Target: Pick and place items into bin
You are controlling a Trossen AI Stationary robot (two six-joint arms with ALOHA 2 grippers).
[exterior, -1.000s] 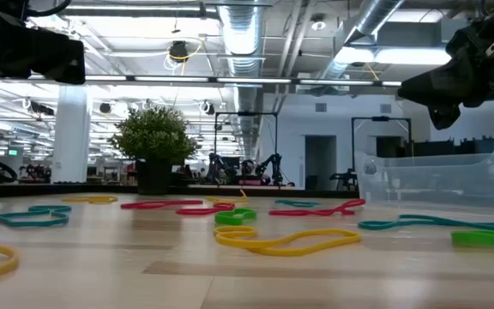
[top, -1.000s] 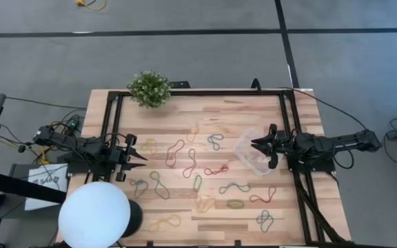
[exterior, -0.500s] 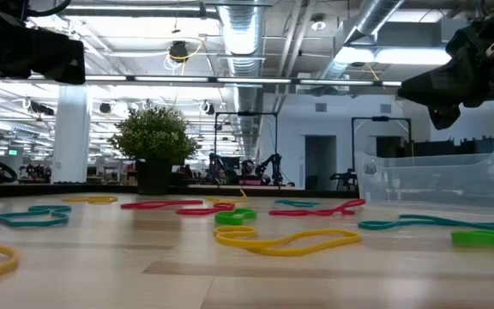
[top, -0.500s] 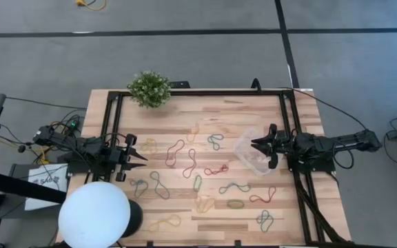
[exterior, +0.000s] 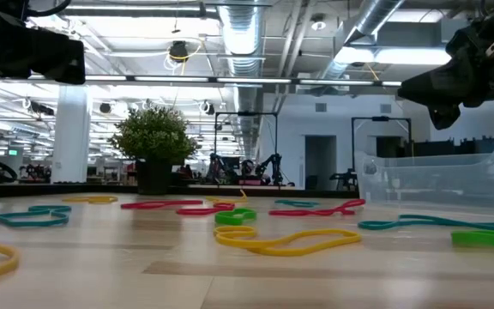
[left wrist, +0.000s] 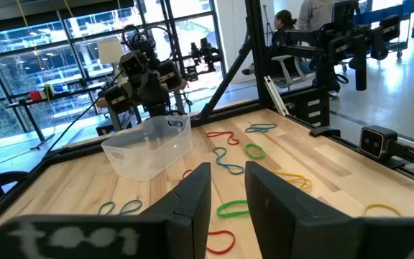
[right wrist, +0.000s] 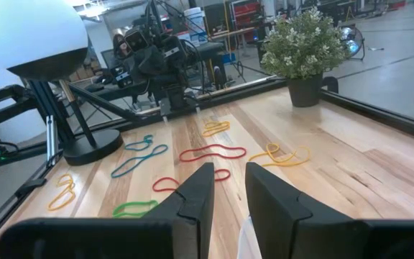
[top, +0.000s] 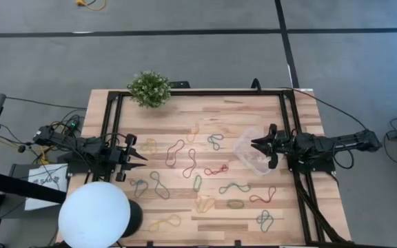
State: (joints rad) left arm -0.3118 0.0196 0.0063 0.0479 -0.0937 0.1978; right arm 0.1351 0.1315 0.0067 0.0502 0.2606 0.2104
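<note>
Several rubber-band loops in red, green, blue, yellow and orange lie flat across the wooden table point(top: 205, 110), such as a red one point(top: 216, 169) and a yellow one point(exterior: 286, 245). The clear bin point(top: 248, 157) point(exterior: 436, 180) point(left wrist: 149, 147) stands on its base near the table's right side. My right gripper point(top: 254, 143) point(right wrist: 228, 187) hovers partly open over the bin's left part, above its rim. My left gripper point(top: 145, 157) point(left wrist: 227, 188) hangs partly open over the table's left side, above the bands and touching none.
A green potted plant point(top: 149, 88) stands at the far left corner. A white globe lamp point(top: 94, 215) on a dark base stands at the near left corner. A black frame point(top: 289, 117) borders the table. The room behind holds other arms and a person point(left wrist: 287, 21).
</note>
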